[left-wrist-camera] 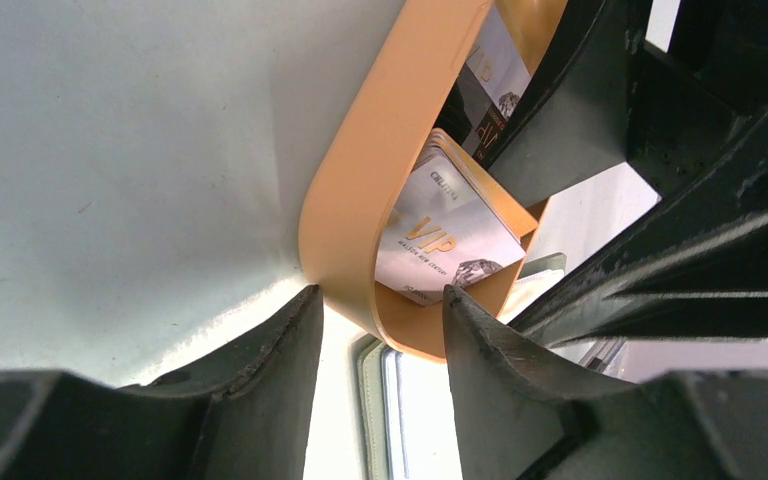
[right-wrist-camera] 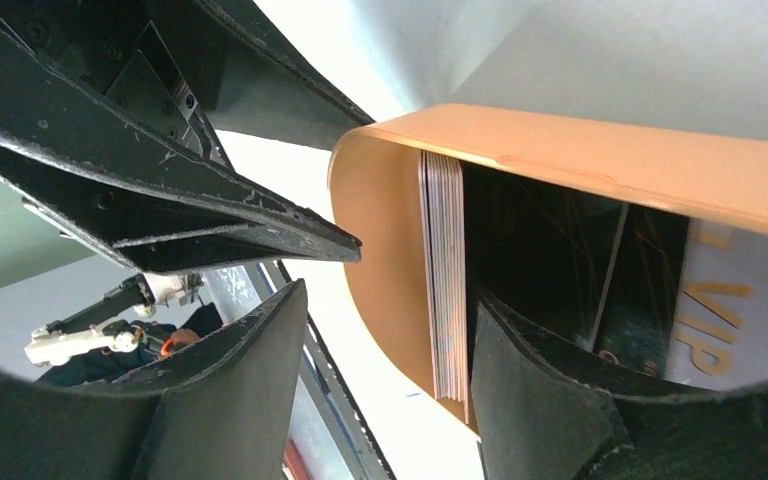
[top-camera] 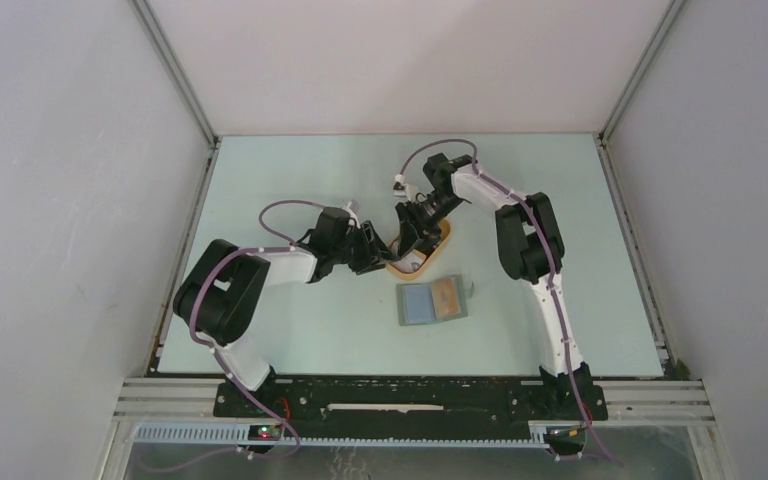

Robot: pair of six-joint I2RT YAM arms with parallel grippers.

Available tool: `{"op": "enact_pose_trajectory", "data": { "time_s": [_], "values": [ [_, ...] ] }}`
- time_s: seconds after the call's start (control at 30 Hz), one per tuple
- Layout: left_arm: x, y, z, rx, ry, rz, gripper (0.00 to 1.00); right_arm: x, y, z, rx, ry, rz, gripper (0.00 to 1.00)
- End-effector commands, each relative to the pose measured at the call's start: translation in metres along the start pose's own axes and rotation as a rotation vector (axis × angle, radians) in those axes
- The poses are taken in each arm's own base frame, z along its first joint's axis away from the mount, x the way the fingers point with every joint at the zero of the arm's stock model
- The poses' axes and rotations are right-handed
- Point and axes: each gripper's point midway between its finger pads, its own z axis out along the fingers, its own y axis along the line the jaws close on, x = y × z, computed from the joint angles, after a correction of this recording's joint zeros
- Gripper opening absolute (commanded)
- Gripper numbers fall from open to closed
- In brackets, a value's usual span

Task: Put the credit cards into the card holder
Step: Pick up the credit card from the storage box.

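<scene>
The credit cards lie in an orange oval tray [top-camera: 438, 246]. In the left wrist view I see a whitish VIP card [left-wrist-camera: 450, 235] and a black card [left-wrist-camera: 490, 110] inside it. In the right wrist view a stack of cards [right-wrist-camera: 447, 280] stands edge-on against the tray wall [right-wrist-camera: 380, 250], with black cards [right-wrist-camera: 560, 260] behind. My left gripper [top-camera: 375, 252] [left-wrist-camera: 380, 295] is open, its jaws astride the tray's rounded end [left-wrist-camera: 345, 215]. My right gripper [top-camera: 408, 245] [right-wrist-camera: 388, 295] is open, one finger outside the wall, one inside by the stack. The card holder [top-camera: 432, 302] lies open, a tan card [top-camera: 447, 296] on its right half.
The two grippers are close together at the tray; the left gripper's fingers [right-wrist-camera: 210, 230] fill the upper left of the right wrist view. The card holder's edge [left-wrist-camera: 372, 400] lies just beyond the tray. Grey enclosure walls ring the pale table [top-camera: 290, 170].
</scene>
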Motion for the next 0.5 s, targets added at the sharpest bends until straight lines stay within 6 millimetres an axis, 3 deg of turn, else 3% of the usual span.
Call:
{"op": "enact_pose_trajectory", "data": {
  "time_s": [0.0, 0.47],
  "values": [
    [-0.013, -0.019, 0.001, 0.050, -0.024, 0.047, 0.52, -0.014, 0.009, -0.023, -0.024, -0.059, -0.024, 0.66],
    [-0.013, -0.018, 0.001, 0.048, -0.022, 0.047, 0.52, -0.013, -0.002, -0.025, -0.030, -0.063, 0.007, 0.59]
  ]
}}
